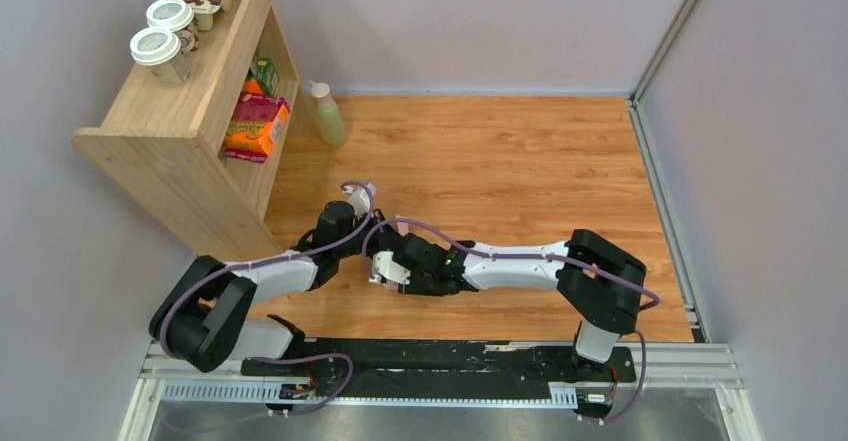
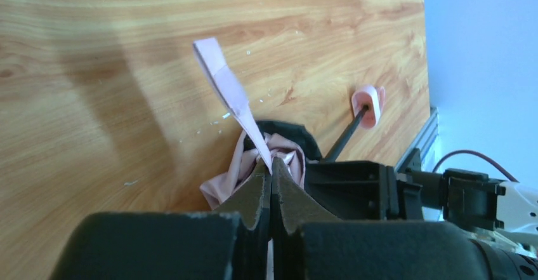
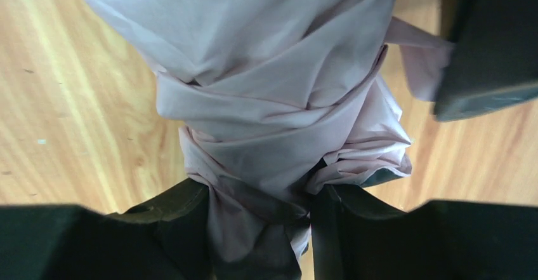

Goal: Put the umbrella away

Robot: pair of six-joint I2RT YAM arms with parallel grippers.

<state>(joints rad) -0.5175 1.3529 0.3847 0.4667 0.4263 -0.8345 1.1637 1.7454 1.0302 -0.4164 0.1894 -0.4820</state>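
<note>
The umbrella (image 3: 273,96) is a twisted bundle of pale pink fabric lying on the wooden table. My right gripper (image 3: 260,194) is shut on the canopy, one finger on each side of the bundle. My left gripper (image 2: 271,166) is shut on a thin pink strap (image 2: 231,96), which sticks up from the canopy (image 2: 288,156). The black shaft (image 2: 346,137) runs away from the canopy to the small pink handle (image 2: 368,105). In the top view the two grippers meet over the umbrella (image 1: 388,269), which they mostly hide.
A wooden shelf unit (image 1: 170,121) stands at the back left, with lidded cups (image 1: 158,49) on top and boxes (image 1: 255,126) inside. A pale green bottle (image 1: 327,116) stands beside it. Walls close in the table on the left, back and right.
</note>
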